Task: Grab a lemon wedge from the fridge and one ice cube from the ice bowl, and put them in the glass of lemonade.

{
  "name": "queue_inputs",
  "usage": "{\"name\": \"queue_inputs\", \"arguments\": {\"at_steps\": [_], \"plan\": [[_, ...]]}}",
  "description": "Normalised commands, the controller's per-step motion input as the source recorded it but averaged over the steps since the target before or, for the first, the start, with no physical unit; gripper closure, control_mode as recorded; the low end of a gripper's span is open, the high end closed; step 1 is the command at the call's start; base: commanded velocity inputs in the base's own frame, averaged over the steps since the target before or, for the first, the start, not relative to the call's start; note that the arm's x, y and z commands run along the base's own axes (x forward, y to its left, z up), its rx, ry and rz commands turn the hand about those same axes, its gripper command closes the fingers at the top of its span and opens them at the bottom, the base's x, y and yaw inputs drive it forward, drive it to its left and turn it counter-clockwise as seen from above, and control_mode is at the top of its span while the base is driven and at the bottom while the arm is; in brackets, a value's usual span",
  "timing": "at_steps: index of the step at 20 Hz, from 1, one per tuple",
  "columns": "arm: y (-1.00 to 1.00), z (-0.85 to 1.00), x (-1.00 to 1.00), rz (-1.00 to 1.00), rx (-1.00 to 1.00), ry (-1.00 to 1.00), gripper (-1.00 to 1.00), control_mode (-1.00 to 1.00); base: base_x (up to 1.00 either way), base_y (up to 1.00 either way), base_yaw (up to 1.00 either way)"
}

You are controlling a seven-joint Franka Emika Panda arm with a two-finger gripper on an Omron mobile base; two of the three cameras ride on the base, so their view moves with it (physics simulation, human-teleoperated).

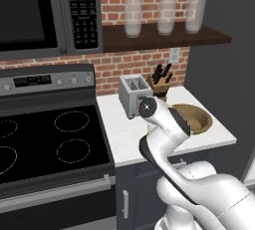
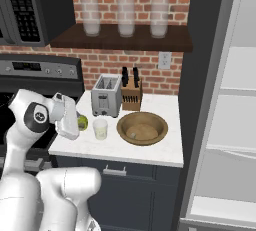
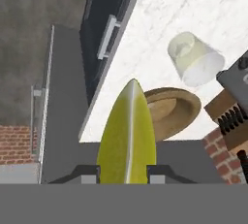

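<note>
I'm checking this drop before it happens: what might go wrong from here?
The gripper holds the lemon wedge to the side of the glass, not above it, so releasing now would likely land it on the counter. The toaster stands close behind the glass, so a wide swing may bump it.

1. No text, brand or number can be read anywhere.
2. The microwave keypad (image 1: 82, 6), up and far off from the gripper (image 2: 80, 123), carries rows of pale marks too small to read.
3. The stove panel (image 1: 32, 80) has a small display with faint characters; they stay illegible.
4. The toaster (image 2: 106, 102), just beyond the gripper, bears no readable label.
5. The glass (image 2: 100, 128), beside the gripper, and the lemon wedge (image 3: 127, 136), between the fingers, show no markings.
6. The bowl (image 2: 142, 127) and the fridge (image 2: 235, 110), further out to the side, are unmarked.
</note>
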Motion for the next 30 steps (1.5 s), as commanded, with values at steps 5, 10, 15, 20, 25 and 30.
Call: {"name": "queue_inputs", "arguments": {"at_steps": [5,10,15,20,25,30], "plan": [[0.04,-0.03,0.52,0.39,-0.32,0.35,1.0,-1.0,0.0,0.0,0.0],[0.04,-0.1,0.5,0.19,-0.2,0.36,1.0,-1.0,0.0,0.0,0.0],[0.0,0.0,0.01,0.0,0.0,0.0,1.0,-1.0,0.0,0.0,0.0],[0.01,-0.16,0.12,-0.05,-0.03,-0.14,1.0,-1.0,0.0,0.0,0.0],[0.0,-0.3,0.17,-0.09,-0.01,-0.27,1.0,-1.0,0.0,0.0,0.0],[0.0,-0.09,0.27,-0.07,0.01,-0.06,1.0,-1.0,0.0,0.0,0.0]]}}
